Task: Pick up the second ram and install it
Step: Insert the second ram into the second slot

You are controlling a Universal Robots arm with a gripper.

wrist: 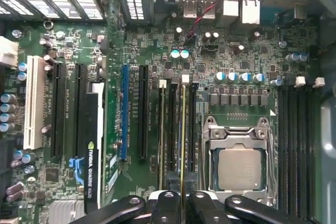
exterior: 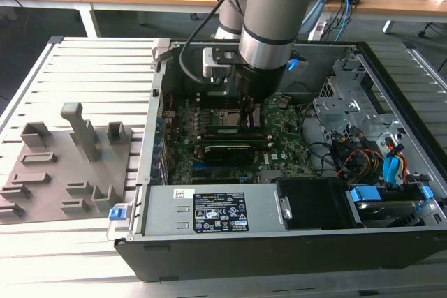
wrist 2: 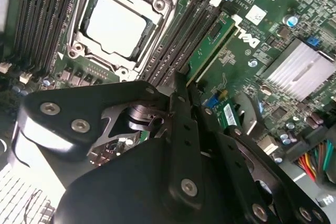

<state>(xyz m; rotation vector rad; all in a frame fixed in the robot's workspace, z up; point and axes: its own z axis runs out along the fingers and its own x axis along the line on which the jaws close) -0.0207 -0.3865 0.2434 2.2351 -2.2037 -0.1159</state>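
The second ram (wrist: pixel 182 129) is a thin green stick seen edge-on, standing along a black memory slot just beside the CPU socket (wrist: pixel 240 166). In the second wrist view its green face (wrist 2: pixel 210 45) runs along the slot away from the fingertips. My gripper (wrist: pixel 182 184) is shut on the second ram near its middle, a black finger on each side of it. In the exterior view the gripper (exterior: pixel 248 113) reaches down into the open computer case, over the motherboard (exterior: pixel 283 141) next to the socket (exterior: pixel 222 118).
A black graphics card (exterior: pixel 227 151) lies in a slot close to the gripper. A drive cage (exterior: pixel 349 95) and loose cables (exterior: pixel 363 158) fill the case's right side in the exterior view. A grey fixture block (exterior: pixel 70 158) stands on the slatted table outside.
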